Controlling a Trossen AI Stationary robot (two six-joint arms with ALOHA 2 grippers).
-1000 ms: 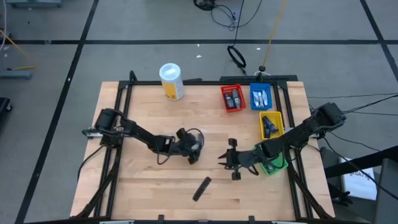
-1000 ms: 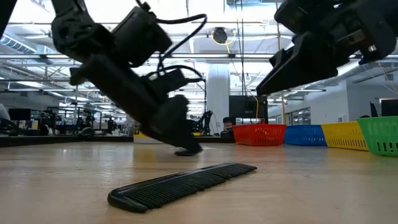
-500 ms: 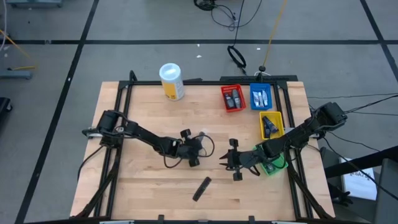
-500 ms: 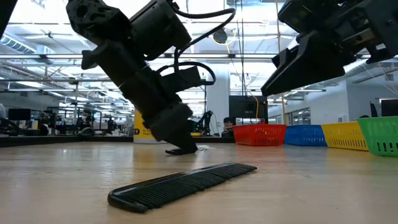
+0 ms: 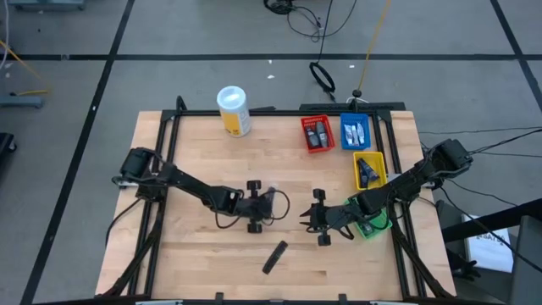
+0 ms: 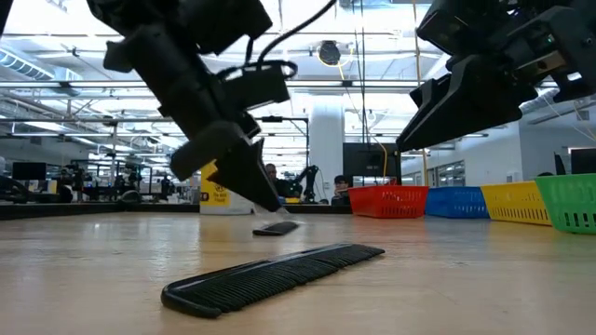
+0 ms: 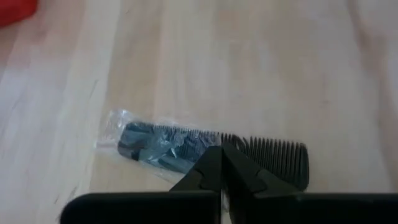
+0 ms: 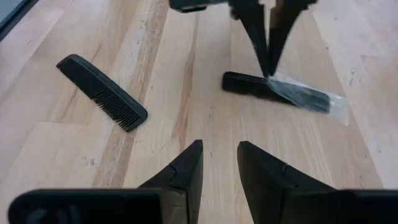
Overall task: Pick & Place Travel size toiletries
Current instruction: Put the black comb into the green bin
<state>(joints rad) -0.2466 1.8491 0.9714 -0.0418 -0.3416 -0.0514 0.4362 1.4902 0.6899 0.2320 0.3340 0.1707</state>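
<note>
Left wrist view: my left gripper [image 7: 222, 163] has pulled back, fingers pressed together, empty; the black comb in clear wrap [image 7: 205, 148] lies released. Right gripper [image 8: 219, 162] waits, slightly parted, empty.

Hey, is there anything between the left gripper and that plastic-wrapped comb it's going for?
Nothing visible. The left gripper, fingers shut, slants down at the wrapped comb with bare table around it. The loose comb and the right gripper sit off to the side.
</note>
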